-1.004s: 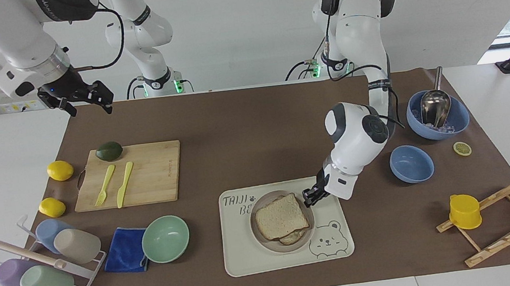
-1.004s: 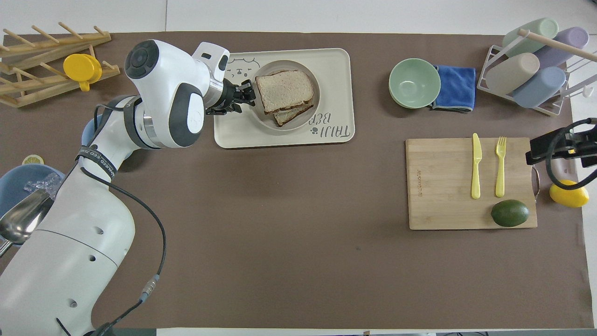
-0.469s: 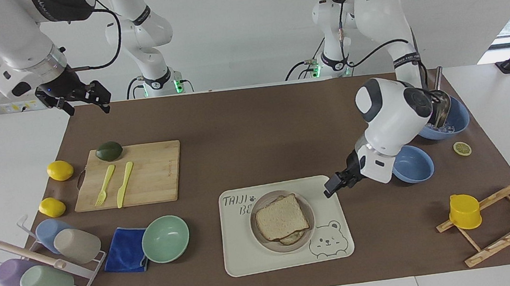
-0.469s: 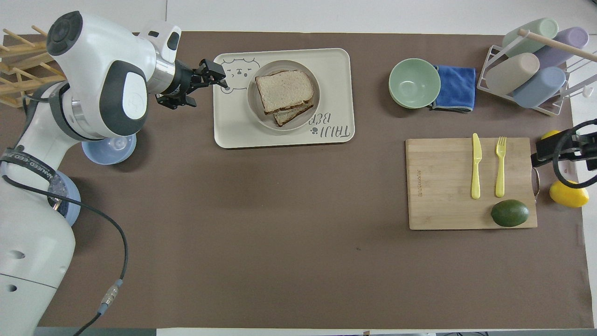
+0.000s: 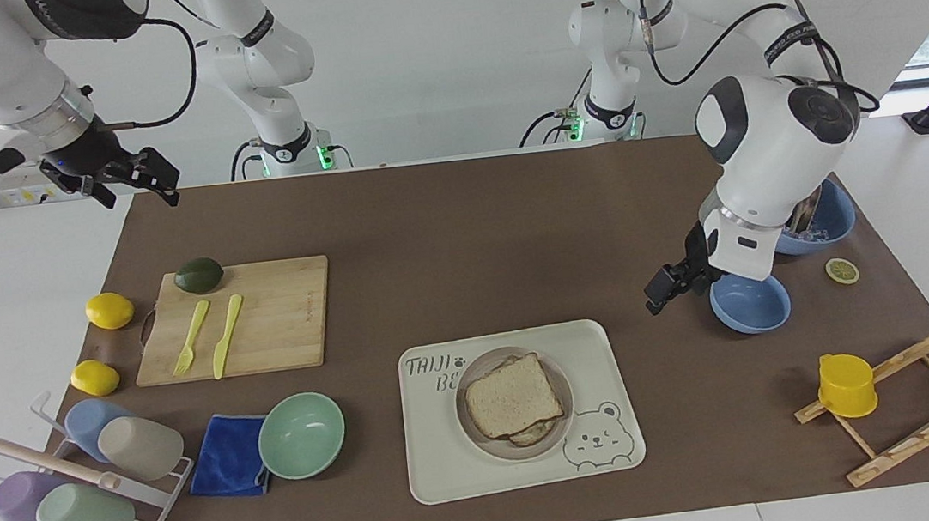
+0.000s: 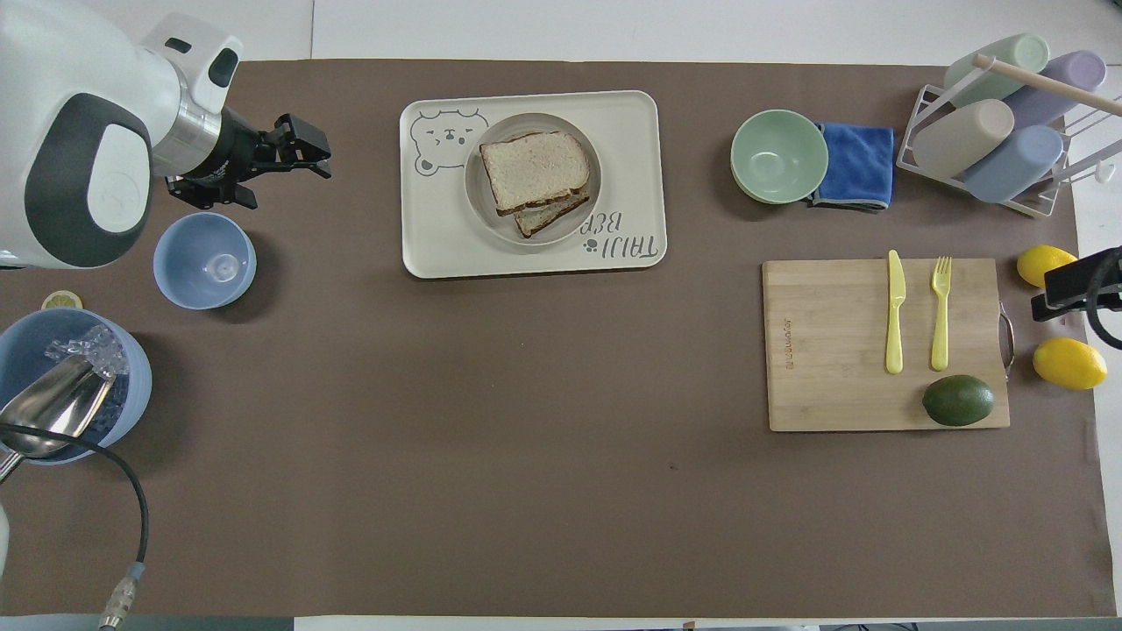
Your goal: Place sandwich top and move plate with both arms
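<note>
While the sandwich top (image 5: 512, 396) lies flat on a lower slice on the plate (image 5: 562, 375), nothing touches it. Plate sits on the cream bear tray (image 5: 452, 469), mid-table, at the edge away from the robots. Clock directions read on the overhead view, 12 pointing away from the robots: tray's bear drawing is at 9 o'clock of the plate, lettering at 5 o'clock.

Left gripper (image 5: 665, 291) is up in the air over bare brown mat, at 9 o'clock of the tray and well apart from it, holding nothing, jaws spread. Small blue bowl (image 6: 204, 260) sits at 7 o'clock of that gripper; the bigger blue bowl (image 6: 131, 390) with a metal scoop (image 6: 48, 412) is at 7 o'clock again.

Right gripper (image 5: 135, 179) waits high over the mat's edge at the right arm's end, fingers apart and empty. Cutting board (image 6: 833, 350) with knife, fork and avocado (image 6: 958, 400) lies at 4 o'clock of the tray. Mint bowl (image 6: 778, 156) and blue cloth (image 6: 855, 165) at 3 o'clock of the tray.
</note>
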